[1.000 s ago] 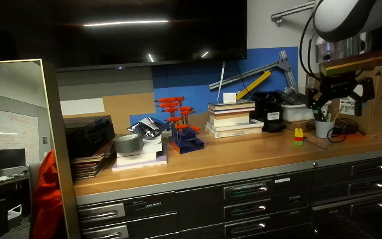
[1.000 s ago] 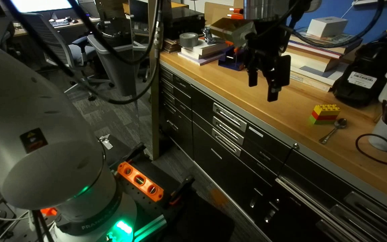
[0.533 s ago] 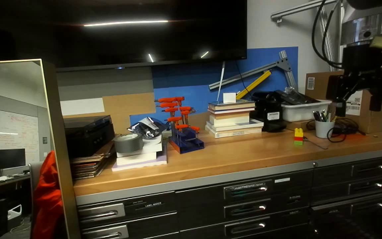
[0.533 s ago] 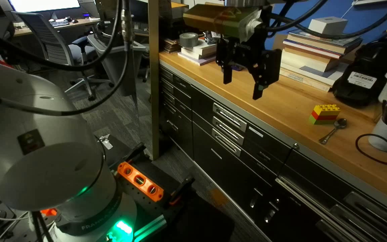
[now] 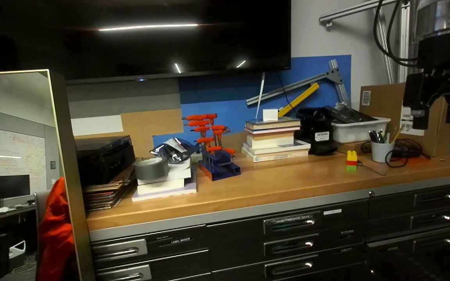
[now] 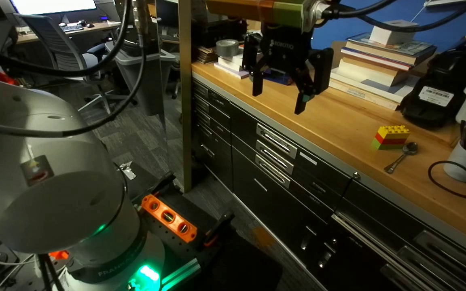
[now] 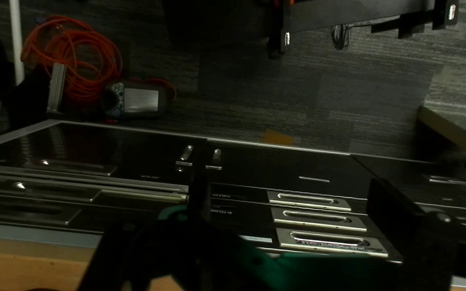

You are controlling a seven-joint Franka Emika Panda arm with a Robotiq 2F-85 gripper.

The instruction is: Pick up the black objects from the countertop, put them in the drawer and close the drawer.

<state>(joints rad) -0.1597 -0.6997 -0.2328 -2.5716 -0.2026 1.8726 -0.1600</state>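
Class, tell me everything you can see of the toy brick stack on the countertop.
The brick stack shows three colour bands and looks plastic: studded yellow on top, red between, green below. Oblong and upright, it rests ungripped on the wooden countertop. A spoon lies close beside it; whether they touch cannot be told.

Dim indoor light overall. In an exterior view the television [image 5: 150,43] mirrors a long white streak and two short ones, and the drawer fronts [image 5: 428,255] at lower right are near-black. In an exterior view a computer monitor [image 6: 55,5] is blown out white at upper left, and a green lamp [image 6: 149,273] flares at bottom. The wrist view is darkest, its carpet [image 7: 330,89] murky; the gripper [image 7: 287,190] is black and soft-edged, and handle plates [image 7: 318,221] glint.
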